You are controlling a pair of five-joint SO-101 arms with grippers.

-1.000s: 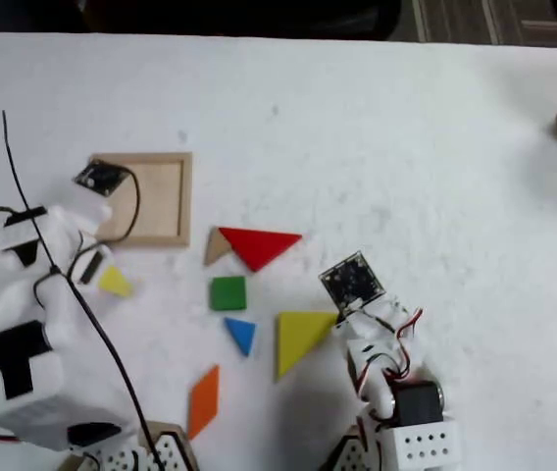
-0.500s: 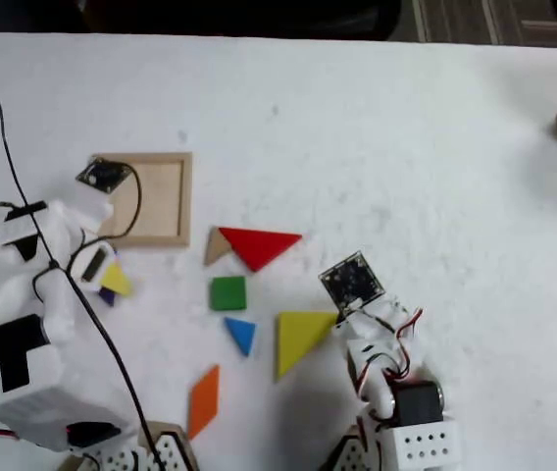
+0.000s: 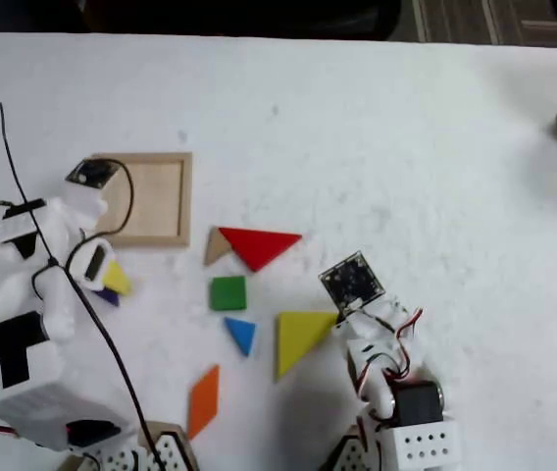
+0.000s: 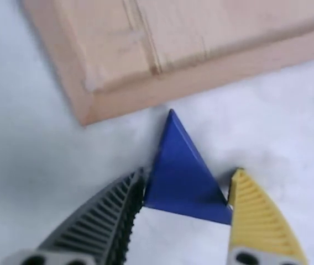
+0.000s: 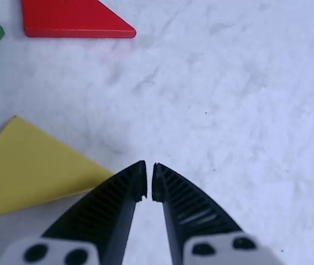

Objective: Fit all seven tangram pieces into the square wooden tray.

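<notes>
1. The worktop [image 3: 406, 147] carries the tray and the loose pieces.
2. The tray [image 3: 186, 196] lies at the left arm's side. What shows of its floor is bare, so the task looks to be at its first piece.
3. The left gripper [image 4: 187, 176] sits just outside a tray corner, its fingers pinching the navy triangle by its two base corners.
4. The right gripper [image 5: 149, 179] hangs low over the worktop with its fingers pressed together, just beside the yellow triangle [image 5: 30, 165].
5. The red triangle [image 3: 259, 245], green square [image 3: 227, 292], orange parallelogram [image 3: 203, 400] and blue triangle [image 3: 241, 335] lie well apart from the tray.
6. The navy triangle [image 4: 182, 171] points its tip at the tray corner, near the rim. The step in hand seems to be picking it up. The next move likely calls for lifting it over the rim and setting it flat into a corner.
</notes>
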